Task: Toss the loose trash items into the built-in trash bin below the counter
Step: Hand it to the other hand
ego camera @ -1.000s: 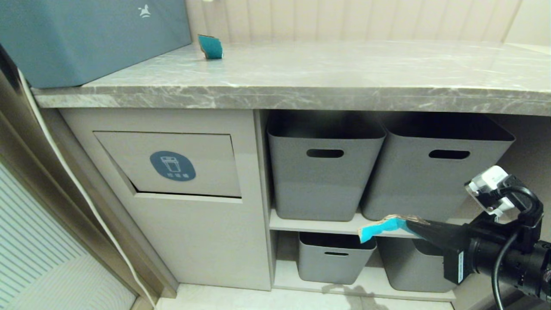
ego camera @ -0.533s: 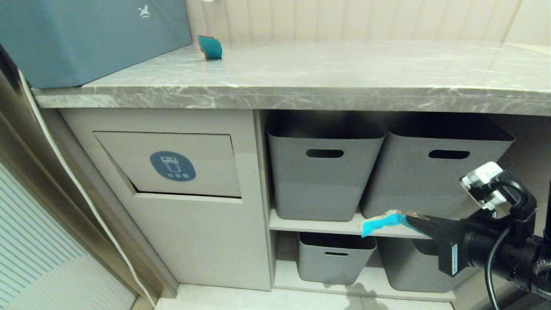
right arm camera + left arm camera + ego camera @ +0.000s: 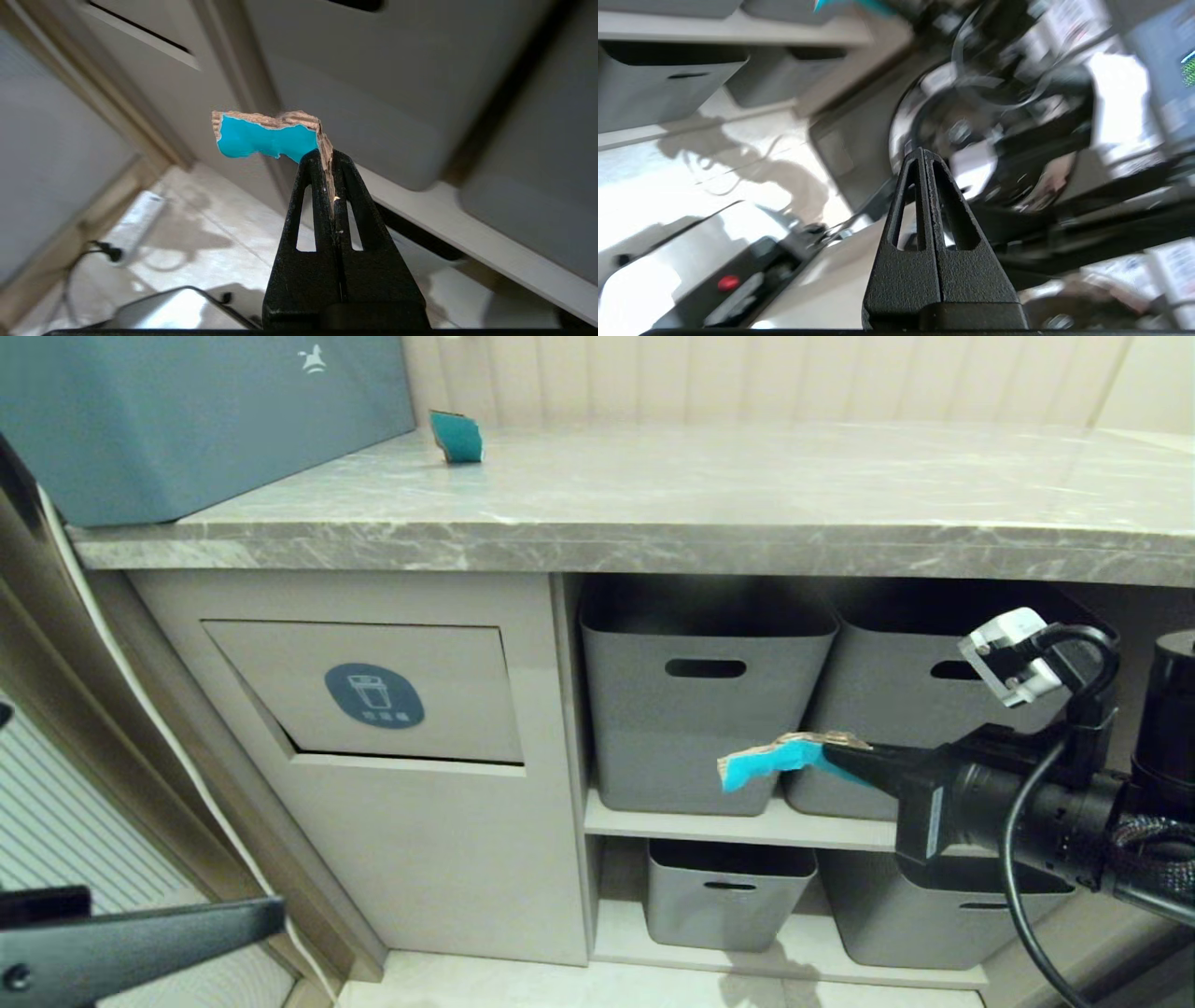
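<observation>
Since the earlier frame, the right tool (image 3: 826, 753) has risen and shifted leftward across the shelf front, and the left tool (image 3: 266, 915) has entered the head view at the lower left corner. Right tool: fingers pressed together on a torn cardboard scrap (image 3: 770, 761) with a turquoise face and a brown corrugated edge; the scrap (image 3: 268, 135) juts beyond the fingertips. It hangs in the air before the upper grey tubs (image 3: 695, 700), at the gap between the two, above the shelf (image 3: 738, 826) and clear of it. Left tool (image 3: 923, 158): fingers pressed together on nothing, pointing rightward, low and in front of the cabinet.

Built-in trash bin (image 3: 373, 695): beige flap with a round blue sticker, set in the cabinet front under the left end of the table (image 3: 653, 546), left of the tubs. Its flap is tipped slightly, with a dark gap along its left and lower edges. The held scrap lies well to the right of the flap.

On the table, a second turquoise scrap (image 3: 456, 437) stands near the back left, just beside the long blue-teal box (image 3: 196, 420) at the left corner. Lower grey tubs (image 3: 724, 896) sit under the shelf.
</observation>
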{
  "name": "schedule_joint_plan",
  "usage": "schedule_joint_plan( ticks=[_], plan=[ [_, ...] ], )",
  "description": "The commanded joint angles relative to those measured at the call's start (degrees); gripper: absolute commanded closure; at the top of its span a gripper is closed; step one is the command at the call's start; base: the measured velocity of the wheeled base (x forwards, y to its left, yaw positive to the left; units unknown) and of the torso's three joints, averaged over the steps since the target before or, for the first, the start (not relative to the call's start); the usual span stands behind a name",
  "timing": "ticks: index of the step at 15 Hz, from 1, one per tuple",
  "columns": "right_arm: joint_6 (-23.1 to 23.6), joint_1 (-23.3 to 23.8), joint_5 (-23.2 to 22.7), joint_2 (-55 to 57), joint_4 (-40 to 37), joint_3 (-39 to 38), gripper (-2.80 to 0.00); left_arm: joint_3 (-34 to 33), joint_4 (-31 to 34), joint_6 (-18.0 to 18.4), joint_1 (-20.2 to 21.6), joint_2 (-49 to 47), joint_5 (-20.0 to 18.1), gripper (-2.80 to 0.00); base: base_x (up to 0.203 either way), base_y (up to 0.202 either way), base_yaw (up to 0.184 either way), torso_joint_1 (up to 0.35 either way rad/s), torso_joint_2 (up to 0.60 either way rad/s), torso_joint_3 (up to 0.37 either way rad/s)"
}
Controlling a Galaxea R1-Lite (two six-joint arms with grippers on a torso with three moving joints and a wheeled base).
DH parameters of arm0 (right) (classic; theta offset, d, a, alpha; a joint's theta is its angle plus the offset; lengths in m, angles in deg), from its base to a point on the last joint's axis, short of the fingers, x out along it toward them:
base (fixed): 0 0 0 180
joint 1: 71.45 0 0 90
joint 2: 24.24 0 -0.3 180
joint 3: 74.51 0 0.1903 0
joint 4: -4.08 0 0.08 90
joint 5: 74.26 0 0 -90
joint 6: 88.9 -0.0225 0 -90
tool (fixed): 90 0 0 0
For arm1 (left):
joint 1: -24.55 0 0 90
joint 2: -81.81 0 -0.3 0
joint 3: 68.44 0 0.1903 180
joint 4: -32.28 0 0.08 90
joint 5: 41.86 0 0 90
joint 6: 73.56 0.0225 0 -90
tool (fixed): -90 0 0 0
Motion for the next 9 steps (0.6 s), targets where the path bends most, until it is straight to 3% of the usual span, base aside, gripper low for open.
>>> schedule_joint_plan(
  ticks=[1,6,7,9],
  plan=[
    [-0.56,-1.76,-0.17,0.69,0.16,0.78,0.00,-1.08,-1.16,2.43,-1.52,-5.50,-0.03,0.00,0.000,0.000,0.000,0.000,0.00,0.000],
    [-1.14,-7.50,-2.21,4.35,0.36,3.16,0.00,-1.07,-12.41,9.52,-1.76,-21.13,1.18,0.00,0.000,0.000,0.000,0.000,0.00,0.000],
    [-1.21,-8.20,-2.27,6.03,0.43,4.54,0.00,-0.48,-14.91,10.34,-2.04,-24.41,1.28,-2.80,0.000,0.000,0.000,0.000,0.00,0.000],
    [-1.61,-9.23,-2.38,7.89,0.51,6.23,0.00,0.92,-19.39,11.16,-2.52,-29.91,1.40,-2.80,0.000,0.000,0.000,0.000,0.00,0.000]
  ],
)
